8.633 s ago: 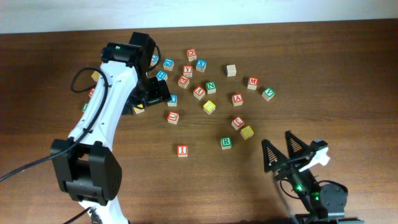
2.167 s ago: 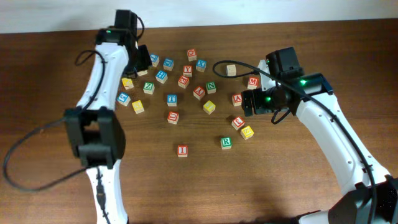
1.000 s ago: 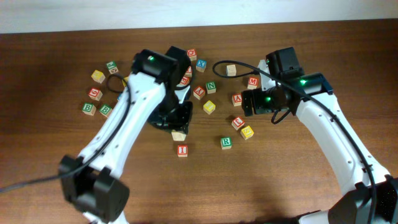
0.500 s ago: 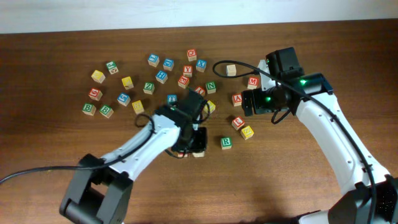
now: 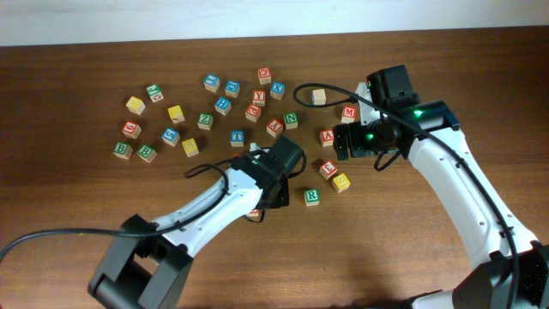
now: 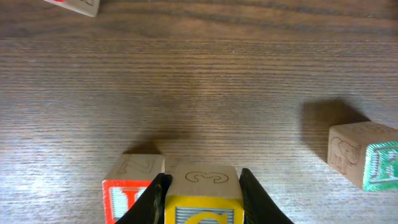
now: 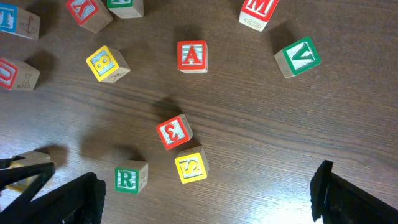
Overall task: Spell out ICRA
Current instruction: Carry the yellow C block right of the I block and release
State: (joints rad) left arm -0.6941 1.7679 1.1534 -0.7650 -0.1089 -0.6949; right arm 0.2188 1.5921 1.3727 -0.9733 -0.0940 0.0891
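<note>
From above, my left gripper sits left of the green R cube; the red A cube lies past R. Left wrist: I squeeze the yellow C cube, left of R; the red I cube is just beside it. Right wrist: my right gripper is spread wide, empty.

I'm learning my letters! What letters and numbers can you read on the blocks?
"A", red, A cube
"R", green, R cube
"C", yellow, half cut off, C cube in left gripper
"M", red, M cube
"V", green, V cube
"S", yellow, S cube
"3", red, 3 cube
Some others, seen only from overhead, are too small to be sure.
</note>
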